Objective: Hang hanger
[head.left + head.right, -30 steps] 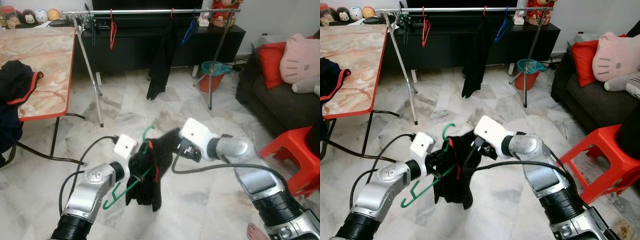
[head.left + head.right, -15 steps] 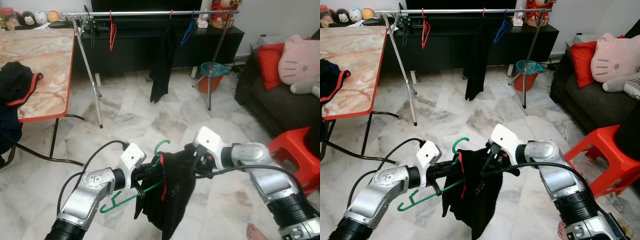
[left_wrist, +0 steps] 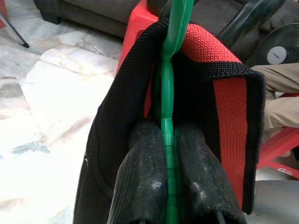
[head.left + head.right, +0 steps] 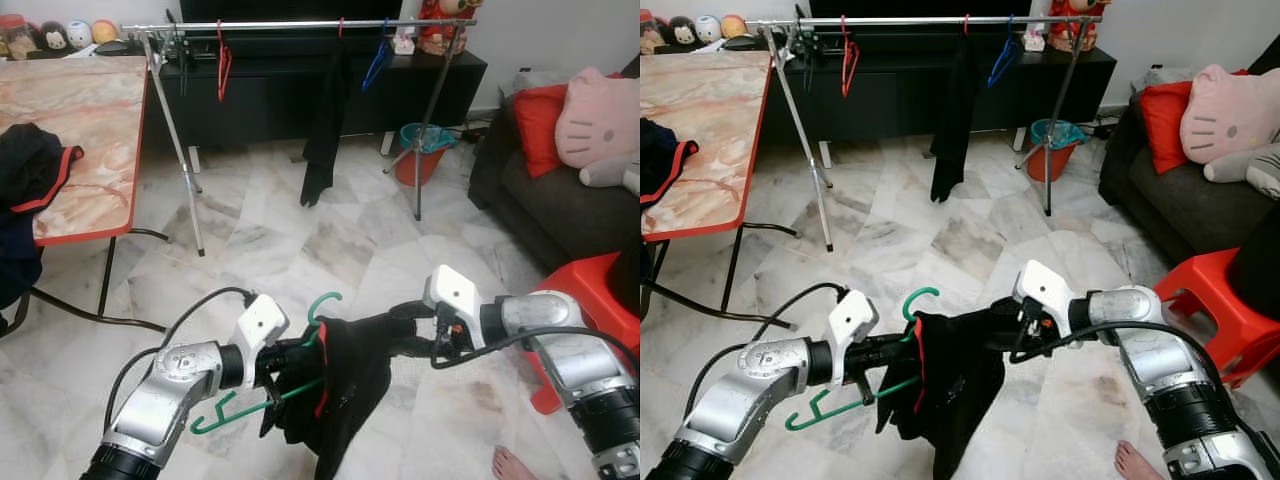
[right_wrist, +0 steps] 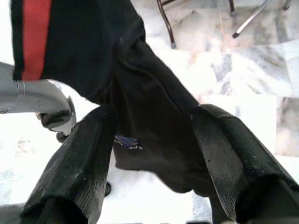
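Over the last second the right tool (image 4: pixel 1025 322) had drawn out to the robot's right and away from the left one, and the black garment (image 4: pixel 335 385) that was bunched between them a second earlier had been pulled out along the green hanger (image 4: pixel 262 405), so that it hung longer and flatter. The left tool (image 3: pixel 166 179) was closed on the hanger's green bar, one black finger on each side of it, with the garment's red-edged collar folded over the bar just beyond the fingertips. The right tool's fingers stood apart in its wrist view, with black cloth between them; whether they pinched it or were merely spread inside it could not be made out. To my judgement the garment was being dressed onto the hanger, and the hanging itself was not begun: the hanger was low in front of the robot, above the marble floor, well apart from the clothes rail (image 4: pixel 300 22) at the far side of the room. The hanger's far arm was hidden under the cloth, so how well the garment sat on it was uncertain. A bare foot (image 4: pixel 517 464) showed at the frame's lower edge.
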